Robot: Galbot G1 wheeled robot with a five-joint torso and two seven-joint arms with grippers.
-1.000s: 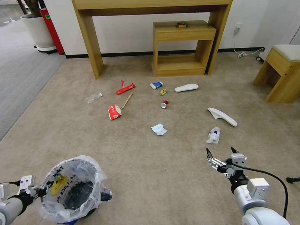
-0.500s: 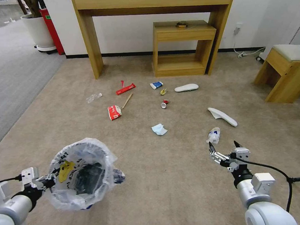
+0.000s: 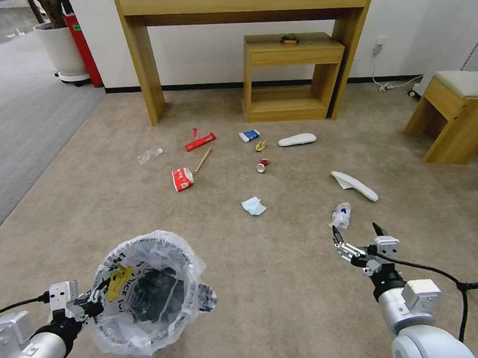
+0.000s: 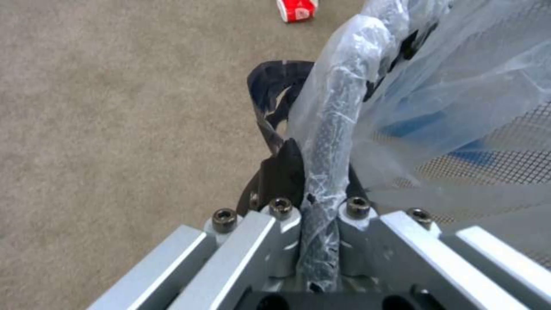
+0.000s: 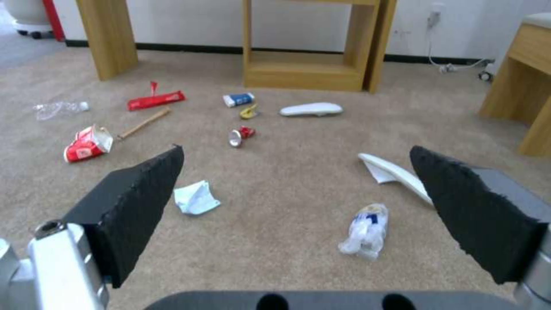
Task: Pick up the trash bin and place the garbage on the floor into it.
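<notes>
Left gripper [image 3: 94, 304] clenched on trash bin [image 3: 149, 294] rim — right gripper [image 3: 357, 236] spread wide, above floor [image 3: 264, 273].

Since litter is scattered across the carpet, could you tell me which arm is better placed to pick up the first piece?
Probably the right. The right gripper is open and empty, just short of the crumpled clear bottle. The left gripper is shut on the trash bin rim, so it is occupied.
</notes>
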